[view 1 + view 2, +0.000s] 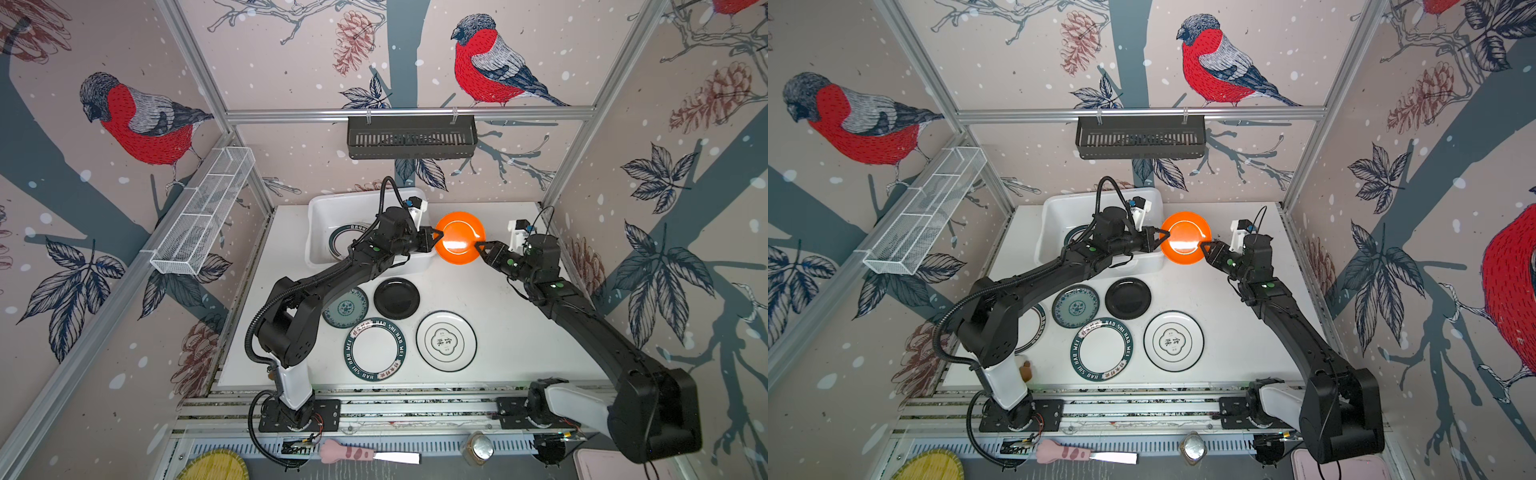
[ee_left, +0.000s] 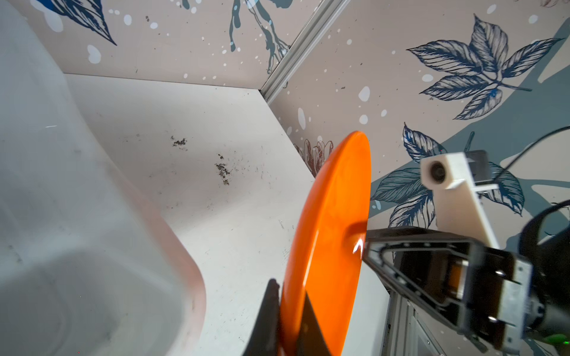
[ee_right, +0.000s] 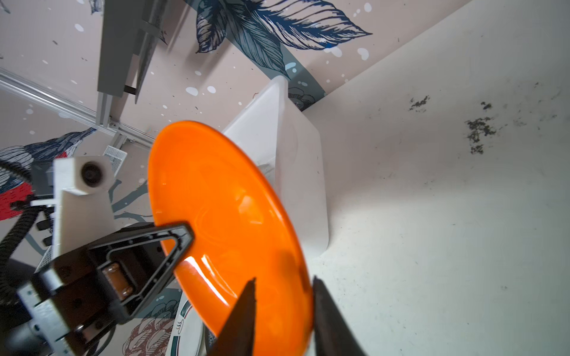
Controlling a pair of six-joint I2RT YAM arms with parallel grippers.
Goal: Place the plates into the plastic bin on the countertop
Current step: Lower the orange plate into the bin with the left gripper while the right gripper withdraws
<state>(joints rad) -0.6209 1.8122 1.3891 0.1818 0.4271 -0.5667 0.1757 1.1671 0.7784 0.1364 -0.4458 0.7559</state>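
Near the surface's (image 1: 519, 332) front edge a lettered plate (image 1: 374, 349) and a cream plate (image 1: 446, 341) lie flat. Farther back, the orange plate (image 1: 459, 237) hangs aloft beside the bin (image 1: 324, 208) at the far edge, on its right-edge side. Left fingers (image 2: 269, 317) clamp the bin-side rim; right fingers (image 3: 243, 311) stand parted around the opposite rim, a gap only the right wrist view shows.
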